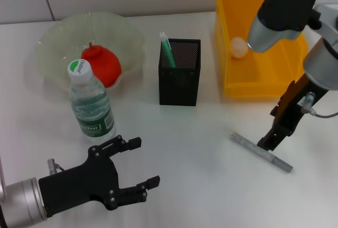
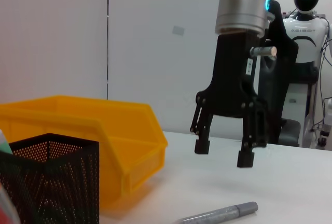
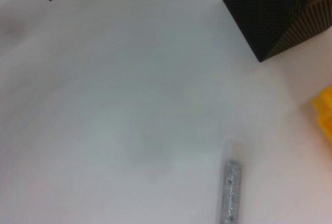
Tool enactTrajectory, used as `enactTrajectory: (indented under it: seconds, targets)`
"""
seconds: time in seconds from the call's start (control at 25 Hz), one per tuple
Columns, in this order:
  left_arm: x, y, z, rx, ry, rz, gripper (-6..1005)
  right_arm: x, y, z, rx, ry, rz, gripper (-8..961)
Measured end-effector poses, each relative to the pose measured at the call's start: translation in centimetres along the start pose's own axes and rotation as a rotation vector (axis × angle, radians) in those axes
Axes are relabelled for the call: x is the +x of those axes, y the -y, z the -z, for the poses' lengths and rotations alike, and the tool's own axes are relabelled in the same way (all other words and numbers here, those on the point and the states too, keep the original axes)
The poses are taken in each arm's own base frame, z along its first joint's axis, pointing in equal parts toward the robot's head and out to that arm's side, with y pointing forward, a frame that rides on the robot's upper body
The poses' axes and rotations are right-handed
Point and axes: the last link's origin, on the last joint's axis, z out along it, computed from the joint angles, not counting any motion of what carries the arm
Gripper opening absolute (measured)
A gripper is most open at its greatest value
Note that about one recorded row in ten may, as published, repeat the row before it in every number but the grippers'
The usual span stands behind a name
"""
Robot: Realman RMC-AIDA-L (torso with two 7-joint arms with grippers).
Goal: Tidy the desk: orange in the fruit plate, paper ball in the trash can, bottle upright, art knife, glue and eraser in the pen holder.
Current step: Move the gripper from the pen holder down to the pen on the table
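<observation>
Bottle count: 1, upright beside the plate holding 1 orange. Left gripper idles, fingers apart. 1 pen holder, 1 paper ball in the yellow bin. Right gripper, jaws apart, hovers over 1 knife on the table: probably light, stiff, slim, best pinched mid-length.
</observation>
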Motion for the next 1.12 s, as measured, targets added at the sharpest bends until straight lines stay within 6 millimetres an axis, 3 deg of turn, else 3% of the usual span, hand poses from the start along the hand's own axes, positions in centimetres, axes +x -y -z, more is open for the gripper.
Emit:
enactTrajectory:
  seconds: [0.44,0.84,1.12]
  targets:
    - [0.1,0.0,-0.1,-0.011,0.003,-0.009,864,-0.6,0.1,-2.7,-0.014,0.009,-0.091,832]
    - [0.0,0.0,0.1,-0.017,0.012,-0.015,864,-1.1,0.1,-3.3,-0.004,0.010,-0.089,809]
    - [-0.2,-0.2,0.1,-0.034,0.024,-0.023,863,-1.2,0.3,-4.0,-0.002,0.011,-0.098,578]
